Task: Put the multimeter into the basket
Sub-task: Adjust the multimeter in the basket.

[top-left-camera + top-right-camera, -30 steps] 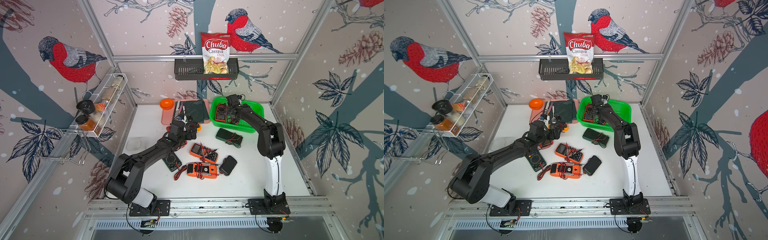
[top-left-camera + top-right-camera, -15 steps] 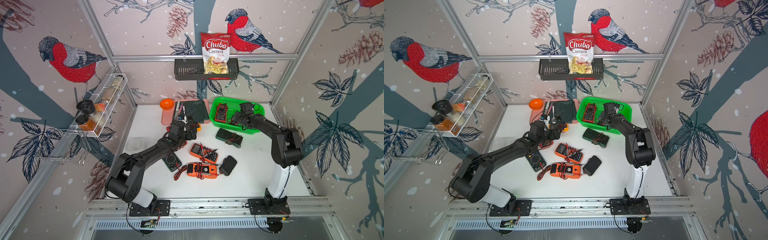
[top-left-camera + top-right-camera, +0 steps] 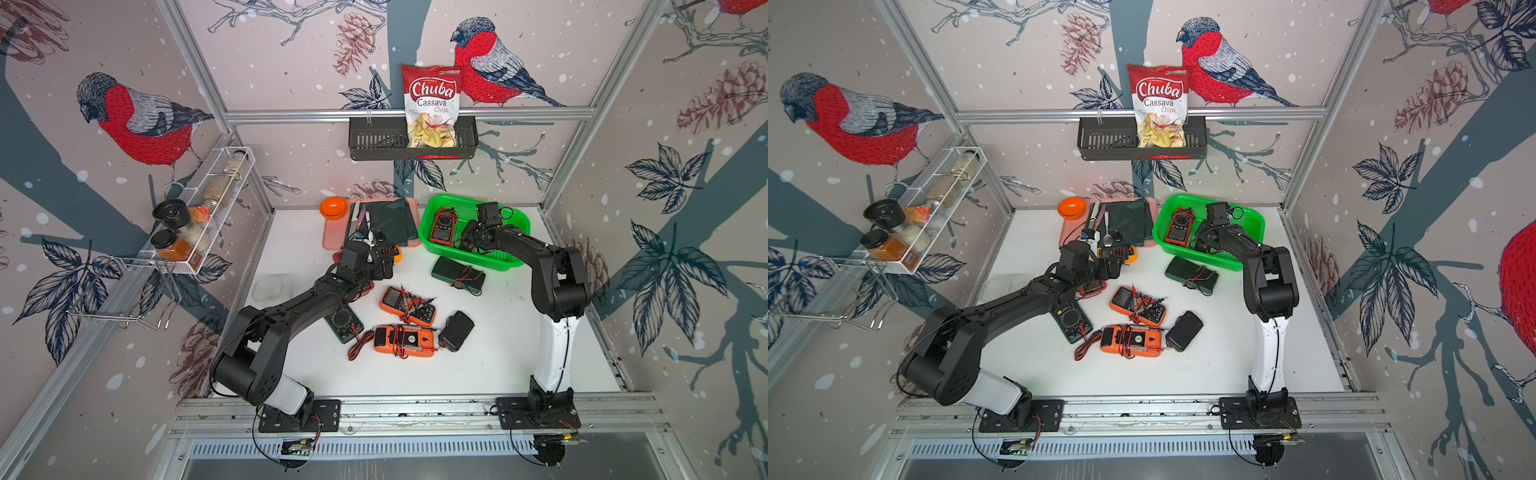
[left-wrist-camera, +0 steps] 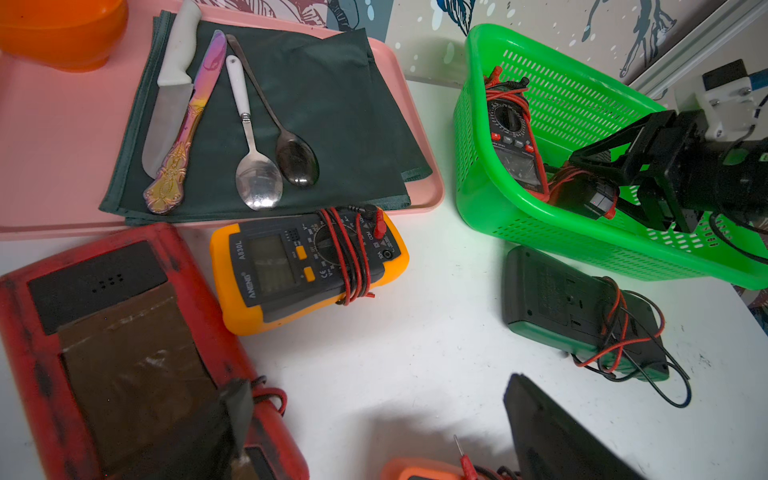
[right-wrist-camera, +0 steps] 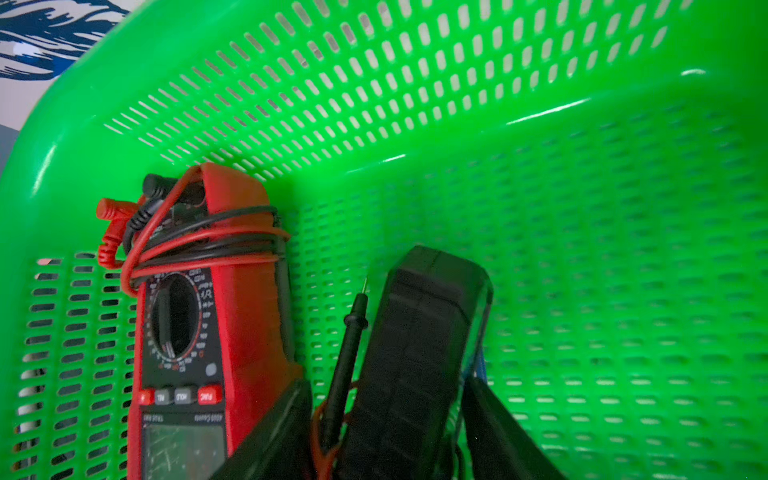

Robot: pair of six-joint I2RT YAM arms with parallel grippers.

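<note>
Half the basket (image 5: 602,291) floor free

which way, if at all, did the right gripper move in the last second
Yes: the right gripper moved down, lower into the basket.

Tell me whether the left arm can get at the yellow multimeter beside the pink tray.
Probably yes. The left gripper hangs open just short of the yellow multimeter, which lies face up with its leads wound across it; only the pink tray and a red multimeter flank it.
</note>
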